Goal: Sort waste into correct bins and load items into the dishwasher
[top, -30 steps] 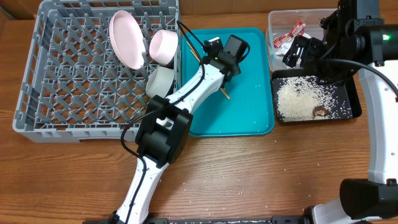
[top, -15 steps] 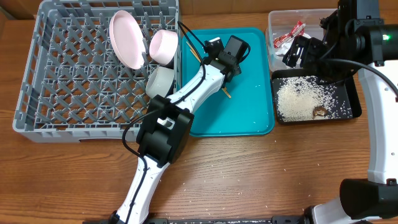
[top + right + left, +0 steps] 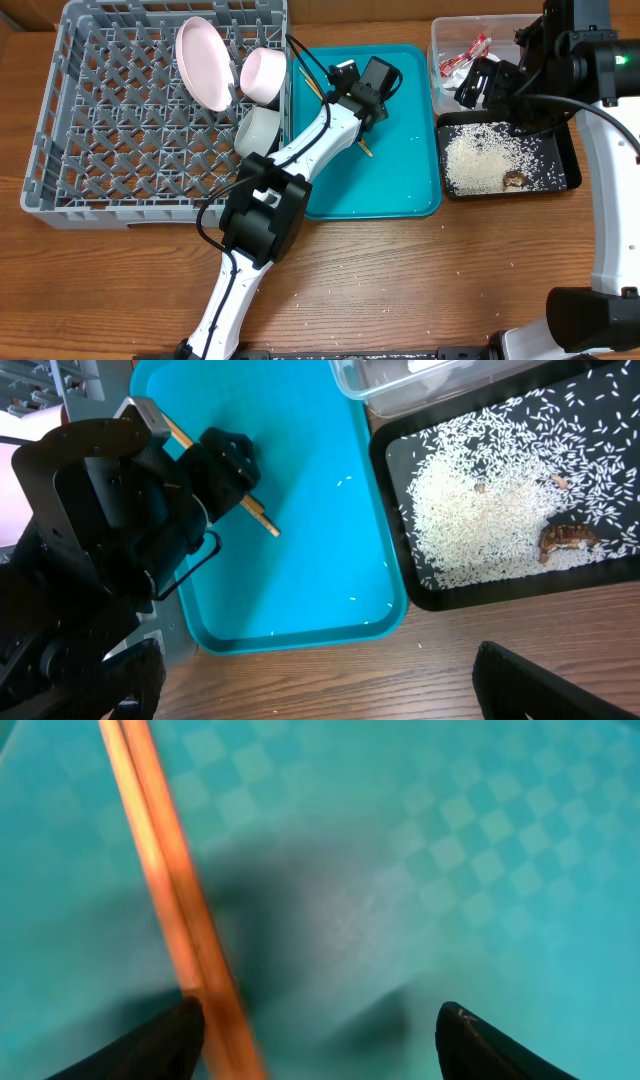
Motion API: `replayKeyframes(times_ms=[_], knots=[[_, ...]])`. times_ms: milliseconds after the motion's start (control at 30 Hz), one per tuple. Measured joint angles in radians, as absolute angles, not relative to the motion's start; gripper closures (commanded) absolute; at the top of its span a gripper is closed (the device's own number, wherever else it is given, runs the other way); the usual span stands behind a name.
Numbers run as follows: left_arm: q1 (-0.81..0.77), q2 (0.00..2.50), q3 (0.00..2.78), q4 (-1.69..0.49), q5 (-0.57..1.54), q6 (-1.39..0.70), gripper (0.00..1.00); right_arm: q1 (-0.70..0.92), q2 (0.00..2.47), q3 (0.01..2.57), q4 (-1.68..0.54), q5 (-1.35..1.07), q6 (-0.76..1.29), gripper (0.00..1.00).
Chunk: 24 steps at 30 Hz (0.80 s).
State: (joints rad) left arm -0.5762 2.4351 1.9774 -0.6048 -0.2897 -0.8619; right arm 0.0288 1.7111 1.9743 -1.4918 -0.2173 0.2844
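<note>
The chopsticks lie together on the teal tray, in the part nearer the rack, running slantwise under your left claw. That claw hangs low over the tray with its jaws spread wide; the sticks sit hard by one fingertip, though you cannot tell whether they touch, and the other fingertip stands well apart from them. In the rack, a plate leans on edge among the pegs near the back, a bowl is tipped on its side just beside it, and a white dish, bowl or cup you cannot tell, sits at the rack's right edge, partly hidden by the arm. Your right claw is also wide and holds nothing; it hovers where the tub meets the black tray. The wrapper is in the tub; rice and a brown lump lie in the black tray. Stray grains dot the table
</note>
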Motion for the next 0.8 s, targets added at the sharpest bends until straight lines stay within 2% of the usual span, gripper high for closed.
replayKeyframes(times_ms=[667,800], knots=[[-0.614,2.444,1.996,-0.636,-0.244,-0.825,0.27,0.029,1.711,1.974,-1.492,-0.217,0.284,0.0],[-0.621,2.444,2.006,-0.65,-0.219,-0.783,0.23,0.029,1.711,1.974,-1.492,-0.218,0.284,0.0]])
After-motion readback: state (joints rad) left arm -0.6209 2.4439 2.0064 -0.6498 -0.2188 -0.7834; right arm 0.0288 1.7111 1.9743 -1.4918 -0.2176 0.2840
